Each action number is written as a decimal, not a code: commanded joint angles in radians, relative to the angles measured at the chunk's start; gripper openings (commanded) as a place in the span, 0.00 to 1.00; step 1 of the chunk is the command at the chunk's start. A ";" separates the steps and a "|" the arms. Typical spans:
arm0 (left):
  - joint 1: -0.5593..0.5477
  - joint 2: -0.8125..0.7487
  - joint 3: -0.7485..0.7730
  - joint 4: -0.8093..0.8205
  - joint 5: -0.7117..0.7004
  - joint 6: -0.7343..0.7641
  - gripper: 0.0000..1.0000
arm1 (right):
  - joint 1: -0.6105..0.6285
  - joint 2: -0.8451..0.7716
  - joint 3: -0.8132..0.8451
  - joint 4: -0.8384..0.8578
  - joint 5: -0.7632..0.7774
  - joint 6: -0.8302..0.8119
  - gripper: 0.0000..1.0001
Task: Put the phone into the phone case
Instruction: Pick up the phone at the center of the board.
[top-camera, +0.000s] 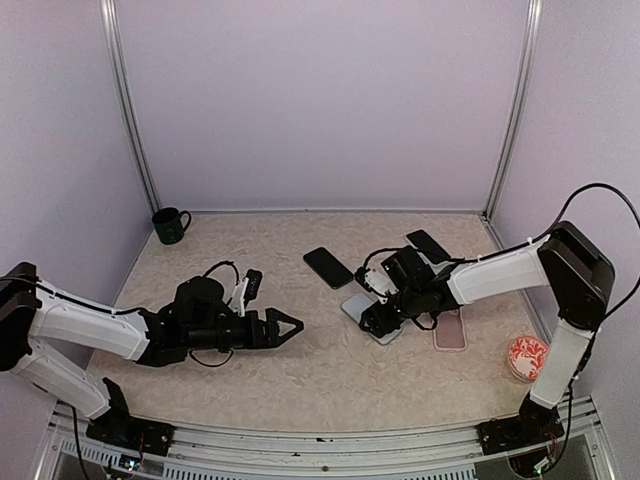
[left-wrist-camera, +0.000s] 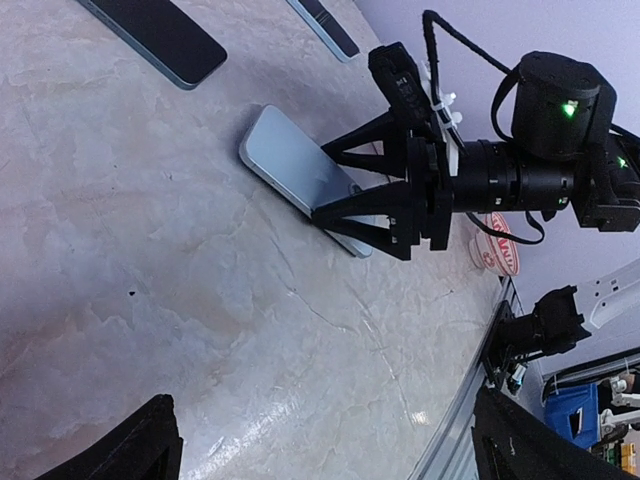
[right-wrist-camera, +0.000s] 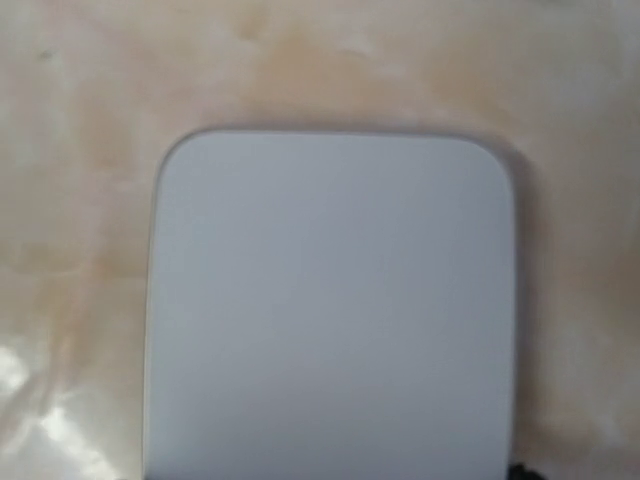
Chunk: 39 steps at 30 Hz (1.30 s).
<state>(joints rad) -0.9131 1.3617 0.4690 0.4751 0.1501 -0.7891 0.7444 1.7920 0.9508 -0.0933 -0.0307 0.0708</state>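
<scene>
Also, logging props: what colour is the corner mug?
Dark green glossy mug, clearest in top external view.

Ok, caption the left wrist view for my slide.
Right gripper straddling flat silver-grey phone on marbled beige table, black phone beyond.

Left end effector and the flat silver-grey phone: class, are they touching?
Apart. The top external view shows bare beige table between the left end effector and the flat silver-grey phone.
</scene>
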 joint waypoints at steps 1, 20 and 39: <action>0.018 0.061 0.040 0.093 0.055 -0.009 0.99 | 0.039 -0.080 -0.031 0.117 -0.004 -0.013 0.72; 0.028 0.200 0.064 0.228 0.146 -0.035 0.99 | 0.160 -0.108 -0.053 0.195 0.042 -0.025 0.73; 0.049 0.193 0.037 0.282 0.173 -0.029 0.99 | 0.233 -0.126 -0.052 0.231 0.081 -0.028 0.73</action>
<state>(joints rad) -0.8726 1.5551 0.5117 0.7086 0.3077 -0.8257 0.9516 1.7126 0.8963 0.0570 0.0319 0.0422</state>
